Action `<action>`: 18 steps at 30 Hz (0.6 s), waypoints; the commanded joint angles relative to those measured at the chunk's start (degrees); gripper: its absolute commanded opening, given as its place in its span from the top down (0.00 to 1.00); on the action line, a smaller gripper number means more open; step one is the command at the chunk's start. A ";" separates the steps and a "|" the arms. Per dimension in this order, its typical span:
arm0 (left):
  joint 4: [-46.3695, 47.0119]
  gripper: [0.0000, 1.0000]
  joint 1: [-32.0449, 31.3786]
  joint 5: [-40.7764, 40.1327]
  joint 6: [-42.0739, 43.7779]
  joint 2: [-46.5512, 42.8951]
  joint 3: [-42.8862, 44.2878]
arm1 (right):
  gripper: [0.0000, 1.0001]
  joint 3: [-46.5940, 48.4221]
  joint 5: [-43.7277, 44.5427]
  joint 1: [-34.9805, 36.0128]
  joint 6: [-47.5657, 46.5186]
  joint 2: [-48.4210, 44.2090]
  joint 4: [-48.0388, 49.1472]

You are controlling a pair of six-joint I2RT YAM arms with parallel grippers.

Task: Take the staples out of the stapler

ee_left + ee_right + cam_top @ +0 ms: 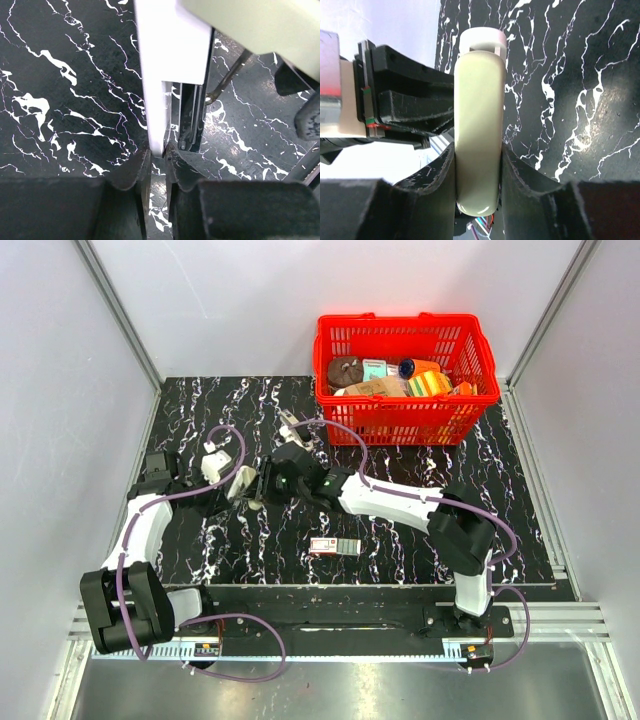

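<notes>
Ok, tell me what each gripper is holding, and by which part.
Both hold the stapler: left gripper pinches the end of its white plate, right gripper clamps its pale cover by the sides.

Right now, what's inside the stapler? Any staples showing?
In the left wrist view the stapler shows a dark metal rail beside its white base. Whether staples sit in it cannot be told; its walls cover the inside.

A black, white-veined marble-patterned worktop (250, 550) lies between plain pale grey walls (60, 390), edged by slanting aluminium frame rails (120, 315), evenly lit.
</notes>
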 commanded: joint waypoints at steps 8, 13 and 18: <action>10.39 0.98 -0.31 -6.00 1.67 -0.64 0.73 | 1.00 -7.86 -10.64 1.15 -6.16 -3.25 3.20; 13.74 1.00 -0.57 -7.76 2.63 0.07 -0.24 | 1.00 -8.13 -11.79 2.65 -9.85 -2.64 2.06; 19.88 1.00 -1.97 -11.62 3.42 -0.29 -3.31 | 1.00 -7.69 -11.26 3.71 -13.89 -2.38 -0.14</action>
